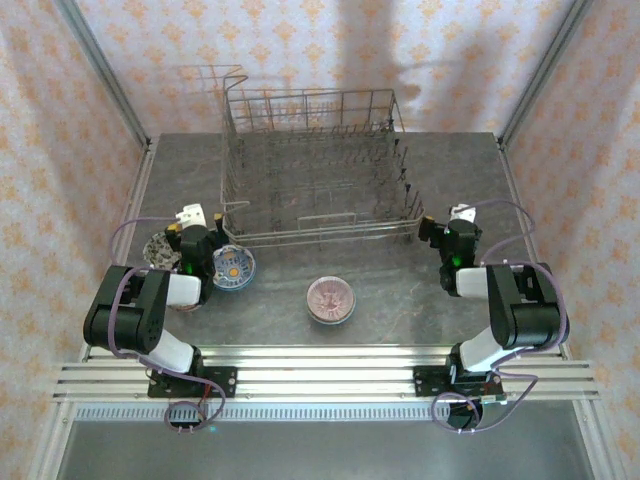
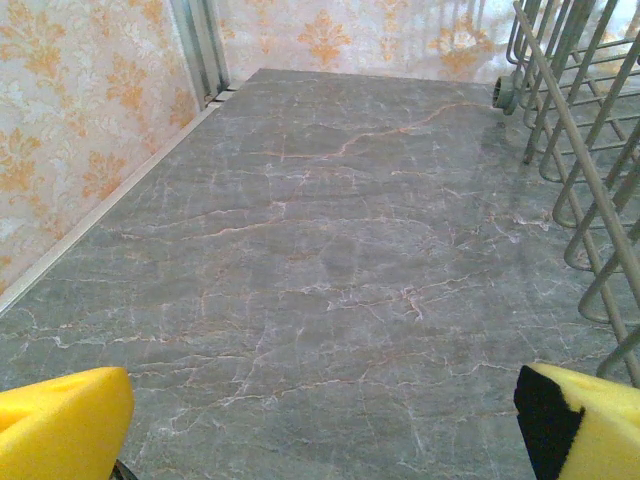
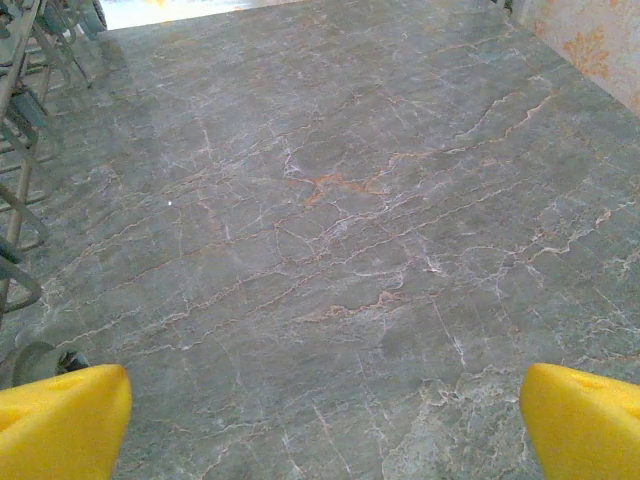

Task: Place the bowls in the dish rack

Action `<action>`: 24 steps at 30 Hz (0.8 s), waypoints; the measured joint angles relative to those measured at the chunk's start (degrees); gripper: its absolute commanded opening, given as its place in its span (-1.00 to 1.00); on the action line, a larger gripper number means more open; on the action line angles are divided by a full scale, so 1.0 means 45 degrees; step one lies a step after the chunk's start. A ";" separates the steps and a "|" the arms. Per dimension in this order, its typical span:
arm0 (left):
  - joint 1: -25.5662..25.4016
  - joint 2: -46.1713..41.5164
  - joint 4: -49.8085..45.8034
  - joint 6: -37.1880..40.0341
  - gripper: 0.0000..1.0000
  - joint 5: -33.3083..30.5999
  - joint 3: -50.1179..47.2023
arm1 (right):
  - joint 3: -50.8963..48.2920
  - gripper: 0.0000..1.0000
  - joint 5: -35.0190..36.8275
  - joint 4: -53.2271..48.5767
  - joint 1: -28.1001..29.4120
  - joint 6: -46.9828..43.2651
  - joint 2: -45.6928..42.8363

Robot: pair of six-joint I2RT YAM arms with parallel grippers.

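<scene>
Grey marble table (image 1: 400, 300), patterned walls around.

- Speckled bowl (image 1: 157, 250): just left of left hand (image 1: 196, 240).
- Left hand: wide, yellow pads (image 2: 60, 425) far apart, nothing between.
- Blue-white bowl (image 1: 235, 267): just right of left hand, slightly back toward its base.
- Pink bowl (image 1: 331, 300): between hands, behind both, about equal reach.
- Dish rack (image 1: 315, 170): empty, forward-right of left hand, forward-left of right hand (image 1: 450, 238).
- Right hand: wide, empty.

Judgement: left hand nearest two bowls. Bowls round, no axis to match. Sideways shift onto rim likely needed.
</scene>
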 measured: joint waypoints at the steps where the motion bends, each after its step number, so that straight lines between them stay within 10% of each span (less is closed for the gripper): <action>1: 0.0000 0.0000 0.0000 0.0000 0.99 0.0005 0.0000 | 0.0000 0.98 0.0000 0.0000 0.0000 0.0005 0.0000; 24: 0.0019 -0.0554 -0.0442 -0.0005 0.99 0.0146 -0.0024 | 0.0000 0.98 0.0107 -0.0500 0.0000 0.0097 -0.0466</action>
